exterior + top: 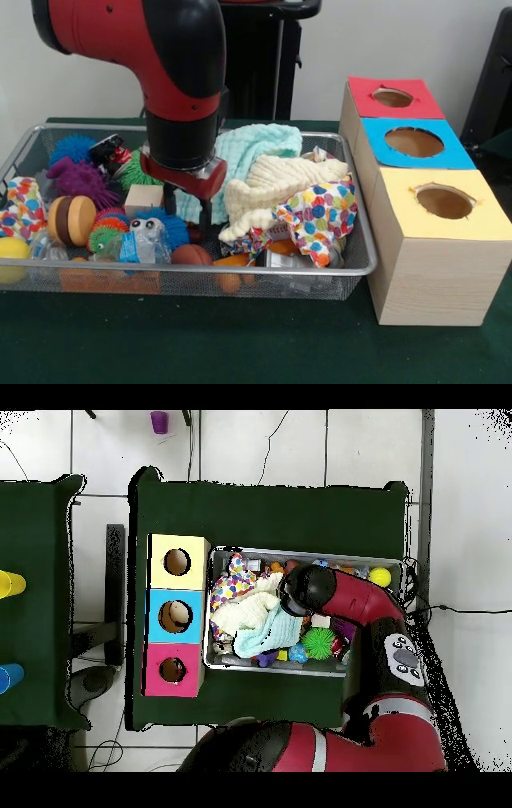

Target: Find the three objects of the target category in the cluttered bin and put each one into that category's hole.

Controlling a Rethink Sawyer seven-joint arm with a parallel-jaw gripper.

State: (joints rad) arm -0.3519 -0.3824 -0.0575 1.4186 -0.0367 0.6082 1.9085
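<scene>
The wire mesh bin (362, 254) is full of toys and cloths; it also shows in the overhead view (300, 551). My gripper (188, 212) is down inside the bin, left of centre. Its fingers (206, 216) stand apart, open and empty. It is just above a blue spiky ball (170, 232), beside a small wooden cube (143, 198) and a mint cloth (250, 150). In the overhead view the arm's wrist (299, 589) hides the gripper. The hole (392, 98) in the red-topped box is the farthest of the three and empty; it also shows in the overhead view (172, 670).
A blue-topped box (416, 144) and a yellow-topped box (444, 204) stand in a row beside the bin. In the bin lie a cream cloth (280, 188), a polka-dot cloth (322, 212), purple (80, 180) and green (138, 170) spiky balls, a wooden disc toy (70, 220) and a yellow ball (11, 253).
</scene>
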